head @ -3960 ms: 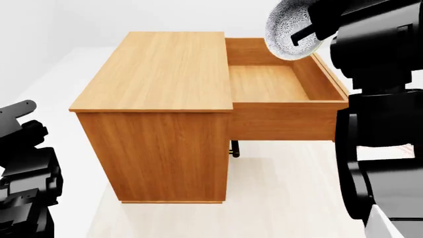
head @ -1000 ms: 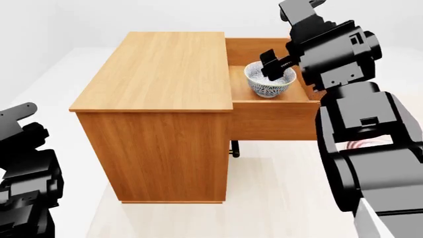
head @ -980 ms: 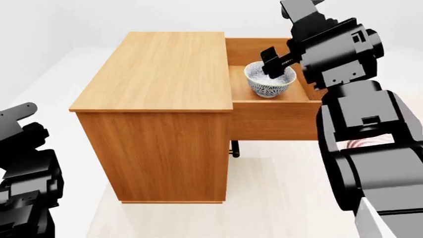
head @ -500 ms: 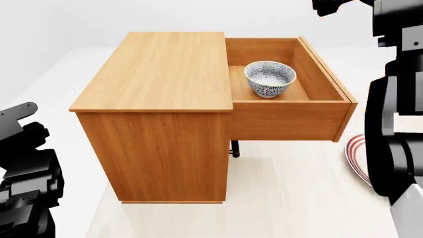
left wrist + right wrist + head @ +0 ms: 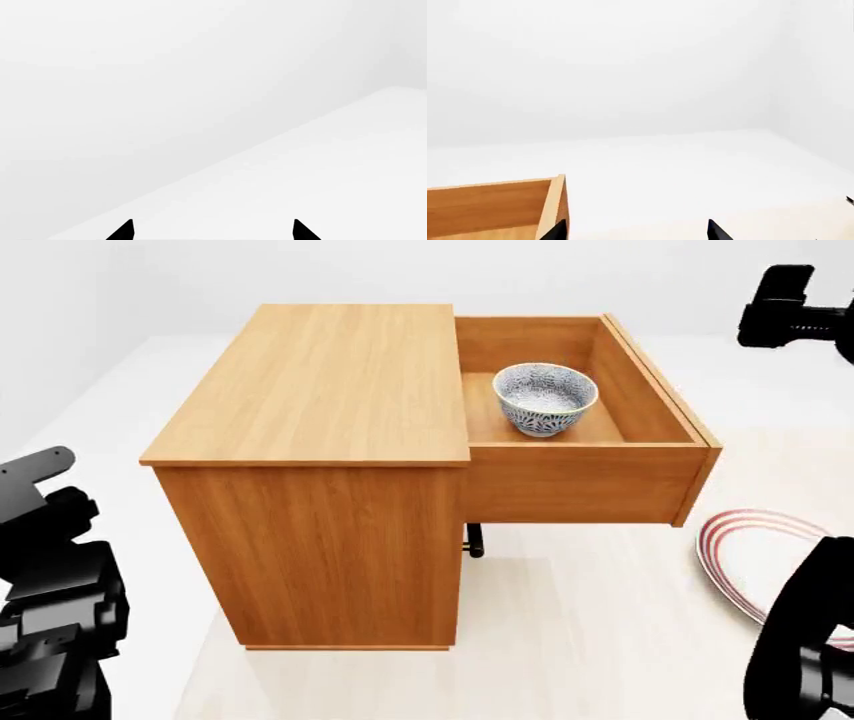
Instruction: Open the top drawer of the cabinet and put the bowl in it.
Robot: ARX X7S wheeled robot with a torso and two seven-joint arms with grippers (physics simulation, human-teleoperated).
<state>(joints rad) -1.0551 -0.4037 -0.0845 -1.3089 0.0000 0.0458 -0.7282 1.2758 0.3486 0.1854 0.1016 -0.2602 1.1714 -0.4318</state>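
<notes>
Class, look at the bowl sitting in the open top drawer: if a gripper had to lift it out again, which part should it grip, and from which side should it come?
Grip the bowl by its rim, one finger inside and one outside, coming straight down from above. It stands upright with its mouth open upward, and the top drawer walls probably block any sideways approach.

— What sort of place am I in?
— A bare simulated room, not a real home. White, featureless walls and a pale floor (image 5: 574,640) surround me, flatly lit.
— What furnishes it?
— One orange-brown wooden cabinet (image 5: 320,440), its top drawer (image 5: 587,475) pulled out with a speckled bowl (image 5: 545,398) inside, and a red-ringed plate (image 5: 767,560) lying on the floor beside it. Household items, but staged like a test scene.
</notes>
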